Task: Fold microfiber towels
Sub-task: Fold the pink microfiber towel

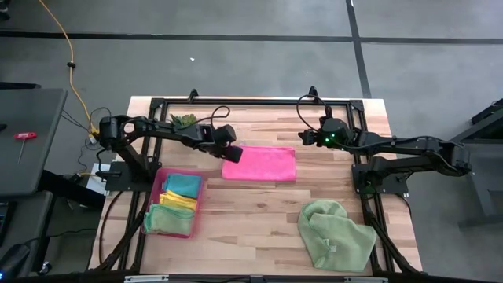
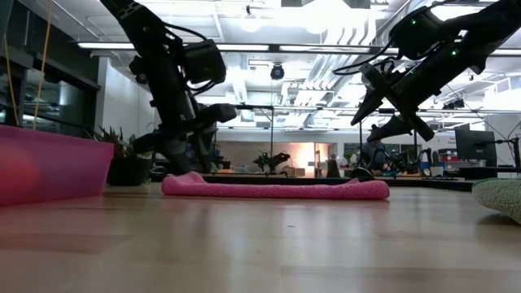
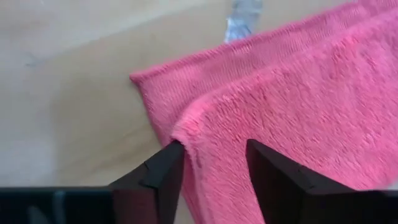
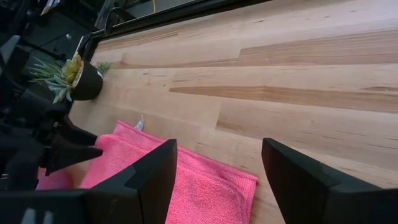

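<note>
A hot pink towel [image 1: 259, 163] lies folded and flat on the middle of the wooden table, one layer on another [image 3: 298, 93]. My left gripper [image 3: 214, 162] stands at the towel's left end [image 2: 191, 181], pointing steeply down. It is open, with the upper layer's corner between its fingers. My right gripper [image 4: 217, 177] hangs open above the table, just beyond the towel's far right corner [image 4: 245, 183], with nothing between its fingers. A pale green towel [image 1: 336, 236] lies crumpled near the front right edge. My left gripper comes from above, slanting in from the table's left, with its fingers on either side of the upper layer's left edge [image 3: 186, 134]. One fingertip [image 3: 267, 168] is over the upper layer, the other [image 3: 165, 168] beside its edge. Whether they touch the cloth, I cannot tell.
A translucent pink tray [image 1: 157, 189] at the front left holds folded teal, yellow and green towels. A small potted plant [image 1: 185, 120] stands at the far edge behind my left arm. Bare wood lies in front of the pink towel.
</note>
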Robot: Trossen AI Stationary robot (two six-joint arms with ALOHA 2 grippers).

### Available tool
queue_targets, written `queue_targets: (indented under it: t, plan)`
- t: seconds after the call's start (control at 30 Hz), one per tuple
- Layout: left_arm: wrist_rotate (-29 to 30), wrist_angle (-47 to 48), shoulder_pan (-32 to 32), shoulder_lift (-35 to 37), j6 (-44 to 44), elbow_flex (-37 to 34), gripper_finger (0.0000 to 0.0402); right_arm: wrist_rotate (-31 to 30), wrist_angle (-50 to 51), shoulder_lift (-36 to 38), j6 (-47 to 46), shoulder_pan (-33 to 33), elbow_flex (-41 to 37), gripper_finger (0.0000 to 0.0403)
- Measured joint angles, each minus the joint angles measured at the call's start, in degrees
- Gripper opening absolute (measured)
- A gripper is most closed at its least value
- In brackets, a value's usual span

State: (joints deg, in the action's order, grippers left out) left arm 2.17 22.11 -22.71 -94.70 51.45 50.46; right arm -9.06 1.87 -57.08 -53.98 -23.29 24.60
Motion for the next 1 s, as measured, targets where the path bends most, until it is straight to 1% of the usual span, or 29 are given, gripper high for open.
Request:
queue_targets:
  t: [0.17, 0.37, 0.47, 0.6, 0.87, 1.0]
  plan:
    - [0.7, -0.2, -0.1, -0.3, -1.1, 0.0, 0.0097, 0.0, 0.0, 0.0, 0.0, 0.0, 0.0, 0.0227]
    - [-0.1, -1.4, 0.2, -2.6, -4.6, 0.0, 0.0011, 0.0, 0.0, 0.0, 0.0, 0.0, 0.0, 0.0227]
    - [-0.5, -3.8, 0.2, -2.3, -5.2, 0.0, 0.0008, 0.0, 0.0, 0.0, -0.1, 0.0, 0.0, 0.0227]
    - [-0.3, -4.9, -0.3, 0.3, -7.4, 0.2, 0.0002, 0.0, 0.0, 0.0, -0.2, 0.0, 0.0, 0.0227]
    - [9.6, -4.9, -0.8, 2.0, -14.1, 0.1, 0.0001, 0.0, 0.0, 0.0, -0.1, 0.0, 0.0, 0.0227]
    - [14.3, -5.8, 0.8, 1.7, -14.6, 0.1, 0.0001, 0.0, 0.0, 0.0, -0.2, 0.0, 0.0, 0.0227]
